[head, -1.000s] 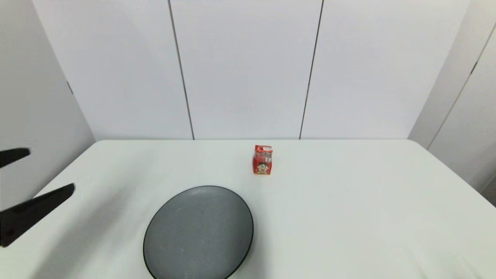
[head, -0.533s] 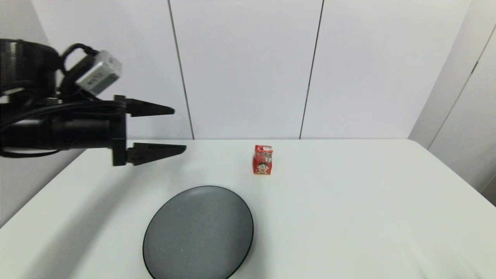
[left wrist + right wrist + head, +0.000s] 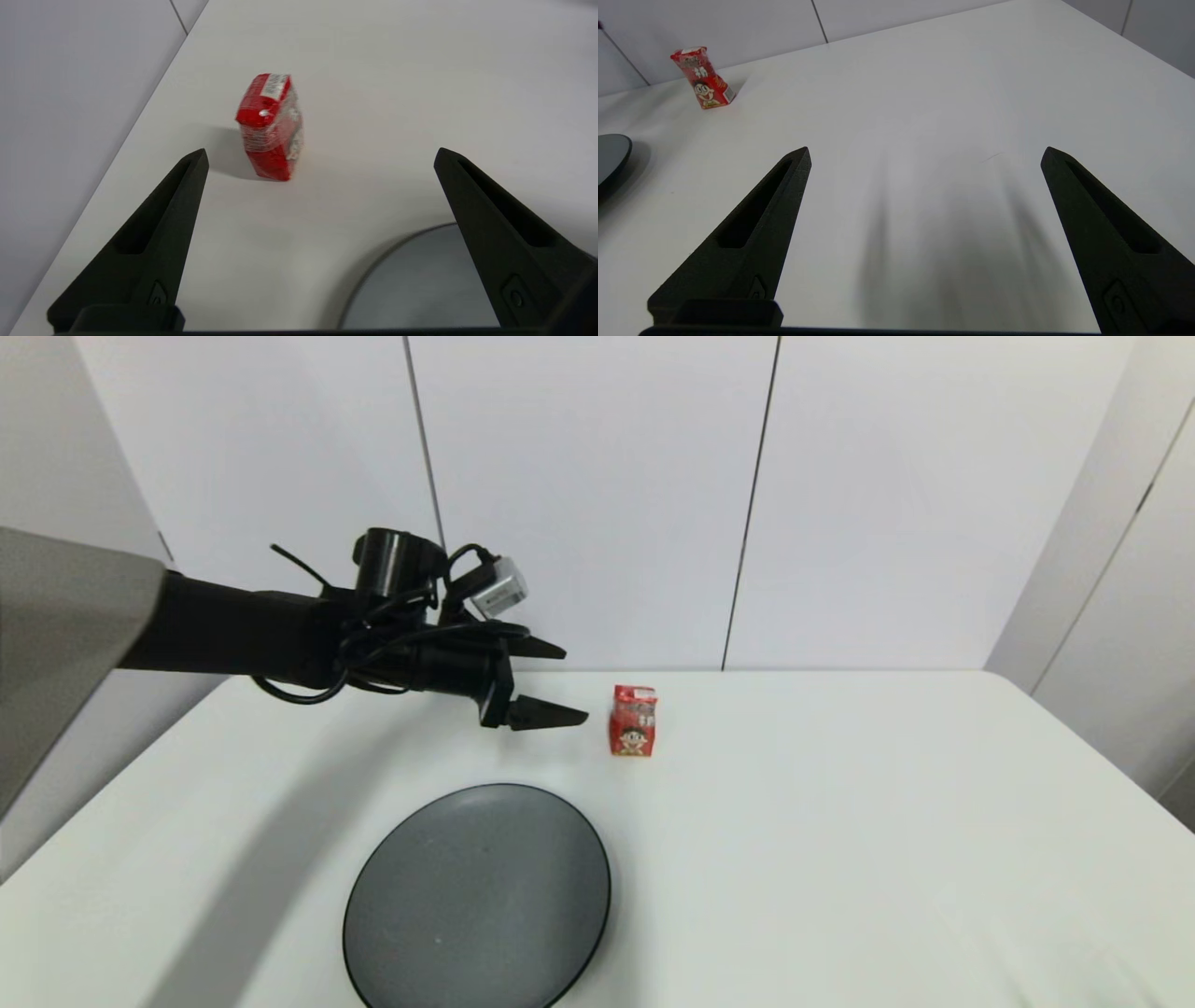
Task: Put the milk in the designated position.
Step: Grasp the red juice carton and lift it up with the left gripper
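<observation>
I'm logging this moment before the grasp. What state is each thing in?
milk: upright on the table, free, not gripped.
left gripper: open, empty, just short of the milk, above the table.
right gripper: open, empty, low over bare table, far from the milk.
plate: empty, flat on the table.

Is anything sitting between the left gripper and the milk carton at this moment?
Nothing: only bare white table separates the open left gripper from the milk, shown clearest in the left wrist view. The dark plate lies nearer the robot, off that line.
</observation>
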{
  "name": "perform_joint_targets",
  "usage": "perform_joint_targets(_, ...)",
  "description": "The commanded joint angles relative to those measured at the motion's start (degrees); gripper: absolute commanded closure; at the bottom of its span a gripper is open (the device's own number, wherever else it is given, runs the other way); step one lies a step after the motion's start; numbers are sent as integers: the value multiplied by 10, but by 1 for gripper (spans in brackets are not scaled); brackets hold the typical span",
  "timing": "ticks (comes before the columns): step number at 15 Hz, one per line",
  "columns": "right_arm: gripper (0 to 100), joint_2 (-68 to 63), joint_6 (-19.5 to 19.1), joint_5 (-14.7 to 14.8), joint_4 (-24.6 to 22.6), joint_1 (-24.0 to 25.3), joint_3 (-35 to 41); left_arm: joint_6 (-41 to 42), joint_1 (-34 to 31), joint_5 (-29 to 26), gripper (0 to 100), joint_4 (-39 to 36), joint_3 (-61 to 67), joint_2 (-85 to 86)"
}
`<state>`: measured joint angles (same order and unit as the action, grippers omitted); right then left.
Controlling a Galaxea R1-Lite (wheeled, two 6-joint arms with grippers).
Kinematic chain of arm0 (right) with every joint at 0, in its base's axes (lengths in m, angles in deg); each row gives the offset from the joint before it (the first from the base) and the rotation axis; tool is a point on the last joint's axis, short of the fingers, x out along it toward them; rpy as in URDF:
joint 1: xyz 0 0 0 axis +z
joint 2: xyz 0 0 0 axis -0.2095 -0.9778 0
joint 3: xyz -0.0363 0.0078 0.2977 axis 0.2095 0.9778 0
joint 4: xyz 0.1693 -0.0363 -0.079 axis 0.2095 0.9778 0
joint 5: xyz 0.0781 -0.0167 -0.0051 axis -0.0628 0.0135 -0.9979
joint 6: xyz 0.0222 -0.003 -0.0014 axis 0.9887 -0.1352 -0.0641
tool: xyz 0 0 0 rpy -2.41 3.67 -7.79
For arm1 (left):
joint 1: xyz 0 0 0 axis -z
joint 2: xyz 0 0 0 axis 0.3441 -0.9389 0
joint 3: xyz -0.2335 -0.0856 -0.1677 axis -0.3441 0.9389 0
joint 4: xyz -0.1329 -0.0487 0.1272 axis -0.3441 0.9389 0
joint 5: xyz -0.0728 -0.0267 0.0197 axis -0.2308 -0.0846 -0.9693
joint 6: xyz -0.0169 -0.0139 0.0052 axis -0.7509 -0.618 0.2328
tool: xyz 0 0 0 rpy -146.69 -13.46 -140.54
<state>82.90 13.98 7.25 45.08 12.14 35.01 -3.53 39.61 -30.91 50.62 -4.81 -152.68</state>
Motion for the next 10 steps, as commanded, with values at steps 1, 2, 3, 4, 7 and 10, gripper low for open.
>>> perform_joint_targets(1, 0, -1, 0, 0, 0, 0, 0, -7, 4, -2, 0, 0, -92, -110)
perform_joint_targets(2, 0, -1, 0, 0, 0, 0, 0, -7, 5, -3, 0, 0, -103, -123)
perform_joint_targets(3, 0, -1, 0, 0, 0, 0, 0, -7, 7, -3, 0, 0, -109, -134)
perform_joint_targets(4, 0, -1, 0, 0, 0, 0, 0, -9, 11, -3, 0, 0, -115, -146)
perform_joint_targets(7, 0, -1, 0, 0, 0, 0, 0, -22, 27, -4, 0, 0, -160, -179)
perform_joint_targets(10, 0, -1, 0, 0, 0, 0, 0, -57, 53, -3, 0, 0, -201, -198)
